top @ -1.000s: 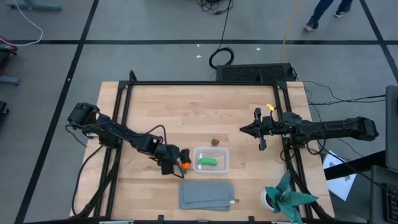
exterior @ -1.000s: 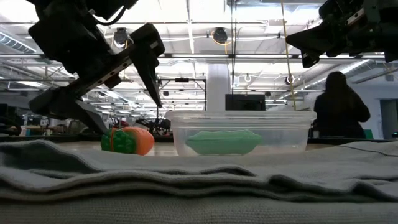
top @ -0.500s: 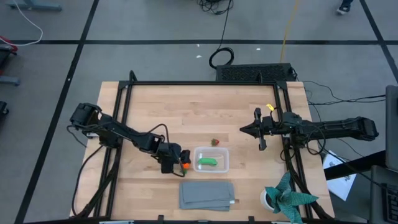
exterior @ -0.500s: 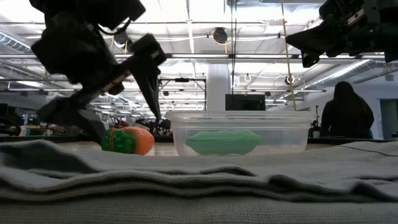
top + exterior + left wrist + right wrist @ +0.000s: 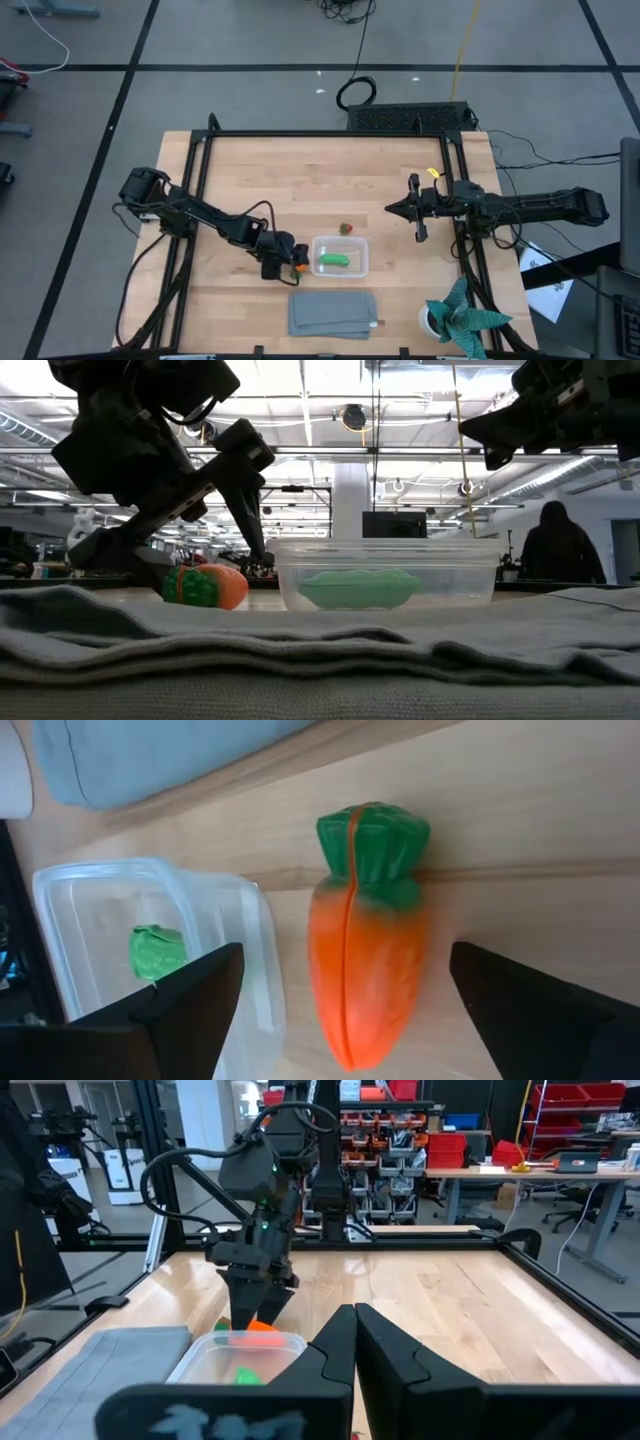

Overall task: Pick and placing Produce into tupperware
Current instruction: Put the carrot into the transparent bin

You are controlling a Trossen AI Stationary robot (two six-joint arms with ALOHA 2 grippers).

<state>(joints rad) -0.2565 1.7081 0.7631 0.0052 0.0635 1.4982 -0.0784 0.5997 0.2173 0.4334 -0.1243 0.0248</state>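
Left hand point(image 5: 283, 262), fingers spread wide, stood over the carrot point(image 5: 297, 266) at lower centre, just left of the tupperware point(image 5: 339, 257). Carrot's long axis ran between the fingers. Right hand point(image 5: 394, 209), closed and empty, waited well apart.

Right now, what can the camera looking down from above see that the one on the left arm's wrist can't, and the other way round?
Only the high view shows the small dark reddish piece lying on the wooden table outside the clear plastic container, and the right gripper, shut, waiting over the table's right side. Only the left wrist view shows the seam down the orange carrot and its ridged green top. Both show the carrot beside the container, the green pod inside it, the grey folded cloth, and the open left gripper straddling the carrot.
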